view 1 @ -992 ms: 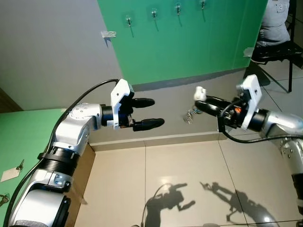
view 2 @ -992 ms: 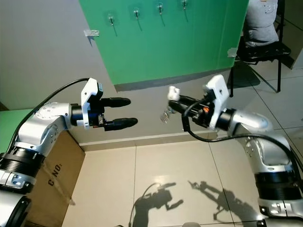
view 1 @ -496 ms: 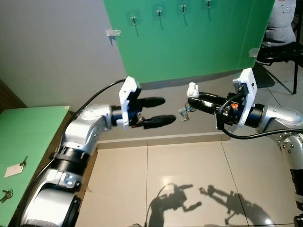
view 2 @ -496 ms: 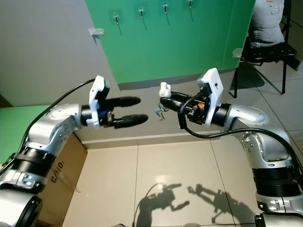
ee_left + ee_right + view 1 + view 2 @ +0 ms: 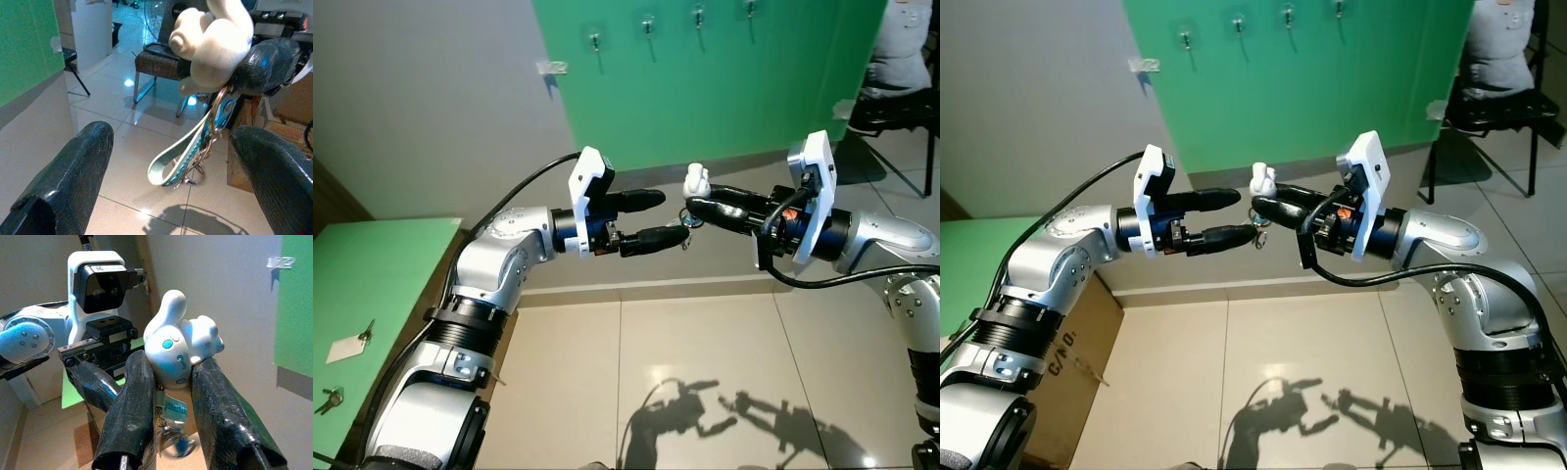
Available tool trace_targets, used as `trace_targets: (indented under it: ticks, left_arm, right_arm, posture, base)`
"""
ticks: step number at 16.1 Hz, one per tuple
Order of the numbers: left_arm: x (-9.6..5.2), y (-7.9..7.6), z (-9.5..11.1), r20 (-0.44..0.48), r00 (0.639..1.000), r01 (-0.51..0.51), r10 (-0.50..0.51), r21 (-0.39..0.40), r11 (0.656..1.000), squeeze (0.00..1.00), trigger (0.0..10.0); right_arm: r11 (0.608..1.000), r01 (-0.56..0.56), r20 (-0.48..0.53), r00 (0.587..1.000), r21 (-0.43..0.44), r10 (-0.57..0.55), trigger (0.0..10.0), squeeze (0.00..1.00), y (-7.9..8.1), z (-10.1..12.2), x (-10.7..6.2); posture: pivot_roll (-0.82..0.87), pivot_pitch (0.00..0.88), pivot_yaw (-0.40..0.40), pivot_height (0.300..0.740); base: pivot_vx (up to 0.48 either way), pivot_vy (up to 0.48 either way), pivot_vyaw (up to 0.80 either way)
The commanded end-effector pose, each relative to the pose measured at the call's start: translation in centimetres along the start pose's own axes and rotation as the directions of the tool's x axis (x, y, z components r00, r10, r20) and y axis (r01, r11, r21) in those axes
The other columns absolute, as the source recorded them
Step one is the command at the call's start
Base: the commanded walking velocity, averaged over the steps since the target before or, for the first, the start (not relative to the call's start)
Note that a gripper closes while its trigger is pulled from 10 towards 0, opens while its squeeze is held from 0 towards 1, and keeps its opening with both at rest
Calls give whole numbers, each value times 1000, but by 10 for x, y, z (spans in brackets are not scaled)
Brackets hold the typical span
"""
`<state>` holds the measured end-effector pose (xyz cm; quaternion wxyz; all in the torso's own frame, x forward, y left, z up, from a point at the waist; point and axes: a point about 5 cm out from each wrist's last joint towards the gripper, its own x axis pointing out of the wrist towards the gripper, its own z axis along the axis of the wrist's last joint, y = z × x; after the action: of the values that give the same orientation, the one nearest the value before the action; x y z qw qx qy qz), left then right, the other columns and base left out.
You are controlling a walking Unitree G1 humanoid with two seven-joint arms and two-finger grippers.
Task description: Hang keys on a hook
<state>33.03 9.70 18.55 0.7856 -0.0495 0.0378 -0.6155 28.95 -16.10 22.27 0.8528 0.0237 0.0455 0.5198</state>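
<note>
A key bunch [image 5: 685, 218] with a white plush charm [image 5: 696, 180] and a pale strap hangs in mid-air before the wall. My right gripper [image 5: 697, 206] is shut on it; in the right wrist view its fingers [image 5: 132, 416] pinch the charm [image 5: 181, 345], with the keys [image 5: 173, 435] dangling below. My left gripper [image 5: 668, 216] is open, one finger above and one below the bunch. In the left wrist view the keys [image 5: 205, 147] hang between its fingers [image 5: 73, 181]. Several hooks [image 5: 648, 23] line the top of the green panel [image 5: 734, 88].
A green table [image 5: 382, 284] at my left holds a tagged key [image 5: 347, 343] and another bunch [image 5: 328, 399]. A cardboard box [image 5: 1067, 333] stands under it. A grey cushion sits on a chair [image 5: 901, 59] at the back right. Tiled floor [image 5: 705, 372] lies below.
Both grippers have closed in on each other: the left reached right, the right brought the keys left. The left gripper's fingers now flank the hanging keys.
</note>
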Motion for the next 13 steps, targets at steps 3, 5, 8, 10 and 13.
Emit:
trace_targets:
  ticks: [3,5,8,10,13]
  left_arm:
    - [-3,-1,12,41,999,16,-16,9,1000,0,10000]
    - [-3,-1,15,51,998,25,-26,9,1000,0,10000]
    - [-4,-5,23,112,991,69,-67,-17,997,0,5647]
    - [-3,-7,19,93,993,76,-74,-19,997,0,1725]
    - [-4,-7,16,80,994,76,-74,-32,997,0,1882]
  right_arm:
    - [999,-35,18,999,1,34,0,0,5,7,3]
    - [999,-42,15,999,10,41,0,0,5,7,2]
    - [999,-38,13,999,16,38,0,0,4,7,0]
    - [999,-39,21,999,26,39,0,0,4,9,-1]
    - [998,-44,31,999,40,43,0,0,4,10,0]
  posture:
    - [-347,0,169,740]
    - [-346,0,169,740]
    - [-346,0,169,740]
    - [-346,0,170,740]
    - [-346,0,169,740]
  base:
    - [0,0,0]
    - [0,0,0]
    - [0,0,0]
    - [0,0,0]
    - [0,0,0]
